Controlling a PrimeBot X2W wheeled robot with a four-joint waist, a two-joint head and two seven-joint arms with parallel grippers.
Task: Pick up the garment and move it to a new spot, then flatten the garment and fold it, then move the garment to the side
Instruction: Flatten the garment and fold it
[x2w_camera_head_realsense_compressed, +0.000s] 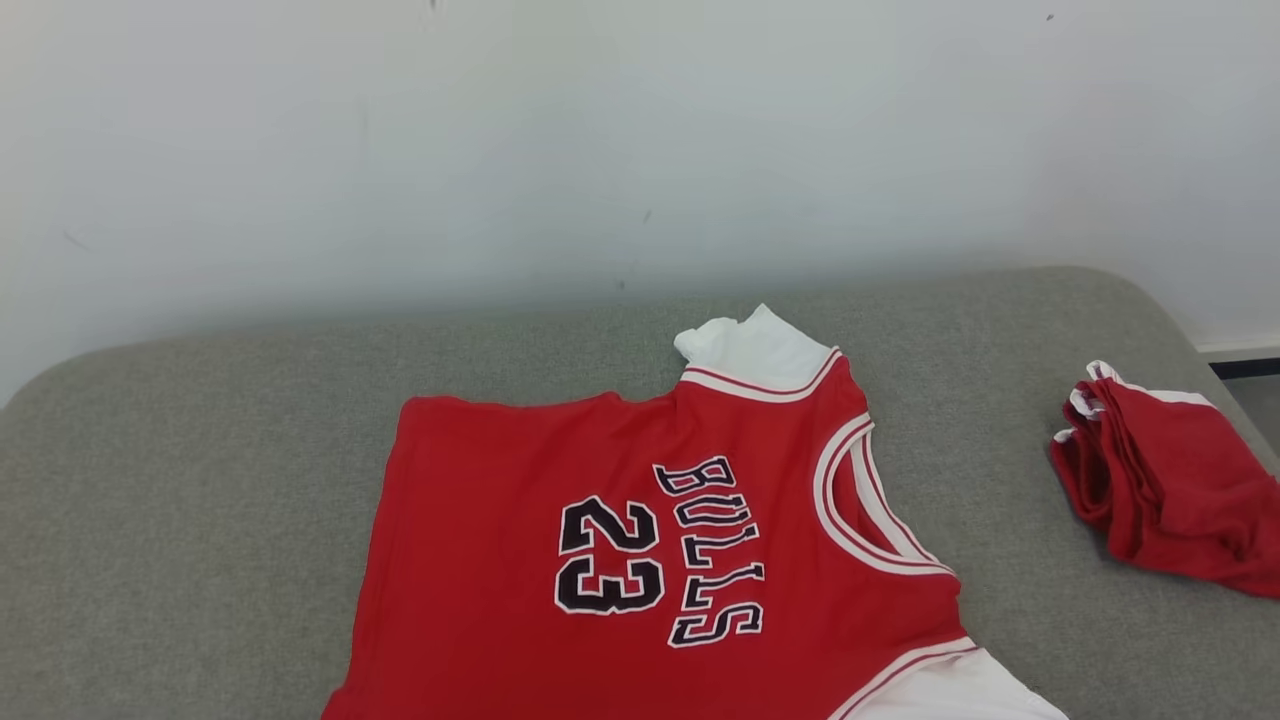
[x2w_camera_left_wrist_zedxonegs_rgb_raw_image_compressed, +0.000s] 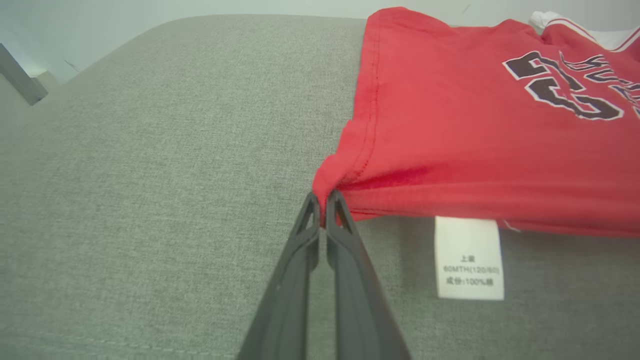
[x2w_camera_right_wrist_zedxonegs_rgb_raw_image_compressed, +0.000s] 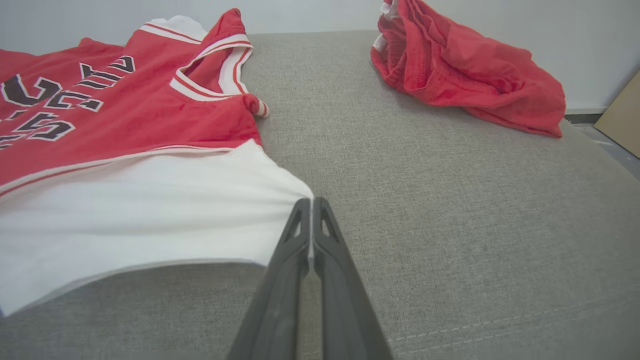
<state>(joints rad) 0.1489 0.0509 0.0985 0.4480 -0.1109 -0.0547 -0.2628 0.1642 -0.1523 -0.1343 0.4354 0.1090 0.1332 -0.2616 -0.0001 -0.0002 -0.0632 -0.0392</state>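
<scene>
Lower centre of the head view: garment (x2w_camera_head_realsense_compressed: 640, 560) spread on the bench (x2w_camera_head_realsense_compressed: 200, 480), neck end toward frame right, hem toward frame left. Far right, well apart: bundled cloth (x2w_camera_head_realsense_compressed: 1170, 490), also on the bench. Behind, across the upper frame: wall (x2w_camera_head_realsense_compressed: 600, 150). Centre of the left wrist view: left claw (x2w_camera_left_wrist_zedxonegs_rgb_raw_image_compressed: 324, 200) pinched on the hem corner, label (x2w_camera_left_wrist_zedxonegs_rgb_raw_image_compressed: 469, 257) just right of it, below the garment's edge. Centre of the right wrist view: right claw (x2w_camera_right_wrist_zedxonegs_rgb_raw_image_compressed: 311, 202) pinched on a sleeve edge, bundled cloth at upper right.

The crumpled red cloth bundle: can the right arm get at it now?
Likely not yet: the right tool is shut on the white sleeve of the red jersey. The grey fabric surface toward the crumpled red cloth bundle is bare.
</scene>
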